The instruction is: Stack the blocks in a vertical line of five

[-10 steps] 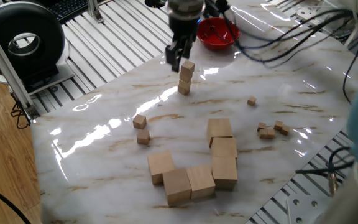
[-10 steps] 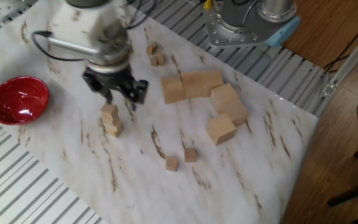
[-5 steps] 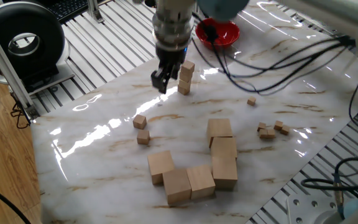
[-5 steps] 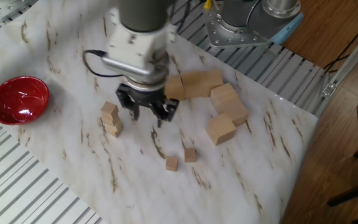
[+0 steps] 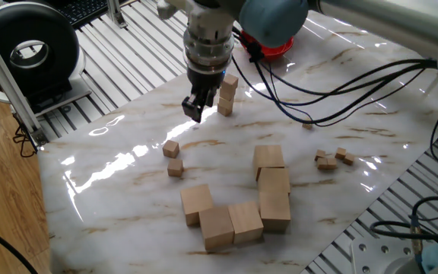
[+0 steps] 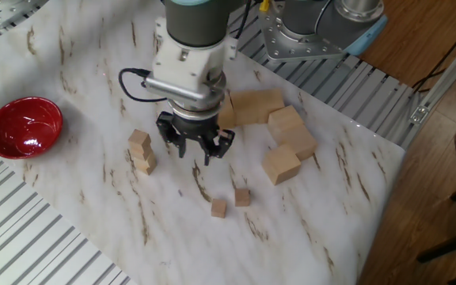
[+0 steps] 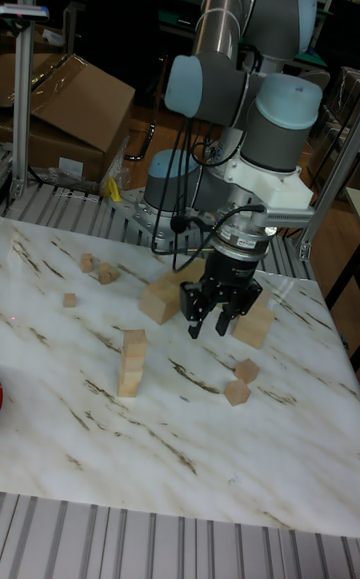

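Note:
Three small light-wood blocks stand stacked in a slightly crooked column (image 5: 226,94) (image 6: 142,152) (image 7: 132,364). Two more blocks lie loose and close together on the marble (image 5: 171,148) (image 5: 175,167) (image 6: 218,207) (image 6: 242,197) (image 7: 247,370) (image 7: 236,392). My gripper (image 5: 195,109) (image 6: 196,150) (image 7: 218,317) hangs open and empty well above the table. It is between the column and the loose pair, touching neither.
Several large wood cubes (image 5: 268,160) (image 6: 282,165) (image 7: 158,301) cluster near one side. Tiny cubes (image 5: 329,158) (image 7: 87,261) lie scattered farther off. A red bowl (image 6: 24,127) sits by the table edge. Cables trail over the marble behind the arm.
The gripper has moved away from the three-block column toward the two loose blocks, staying open. The column and all other blocks have not moved.

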`<state>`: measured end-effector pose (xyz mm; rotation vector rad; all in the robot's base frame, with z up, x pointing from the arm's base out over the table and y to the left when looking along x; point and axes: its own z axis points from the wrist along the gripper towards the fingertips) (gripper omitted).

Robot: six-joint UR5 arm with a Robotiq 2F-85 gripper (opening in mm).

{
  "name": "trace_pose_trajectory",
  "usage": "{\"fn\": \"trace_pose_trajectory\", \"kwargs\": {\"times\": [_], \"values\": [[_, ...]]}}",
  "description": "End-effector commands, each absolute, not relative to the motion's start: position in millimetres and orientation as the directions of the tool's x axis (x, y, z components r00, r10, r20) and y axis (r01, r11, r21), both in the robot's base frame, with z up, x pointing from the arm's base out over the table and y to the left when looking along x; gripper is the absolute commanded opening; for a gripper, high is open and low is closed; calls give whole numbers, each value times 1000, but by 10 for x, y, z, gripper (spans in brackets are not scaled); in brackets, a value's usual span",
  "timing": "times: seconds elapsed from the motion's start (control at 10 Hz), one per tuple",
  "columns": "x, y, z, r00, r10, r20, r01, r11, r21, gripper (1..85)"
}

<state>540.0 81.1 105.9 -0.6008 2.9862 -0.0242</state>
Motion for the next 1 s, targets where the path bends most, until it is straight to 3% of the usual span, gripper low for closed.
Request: {"fn": "trace_pose_trajectory", "kwargs": {"times": [0.0, 0.4, 0.5, 0.9], "values": [[5236, 827, 1046, -879, -475, -37, -475, 880, -13, 490], [5197, 880, 1046, -789, -613, -35, -613, 790, 7, 487], [5251, 763, 1047, -719, -695, -19, -694, 719, -44, 497], [5270, 539, 1062, -655, -754, 46, -754, 648, -107, 540]]}}
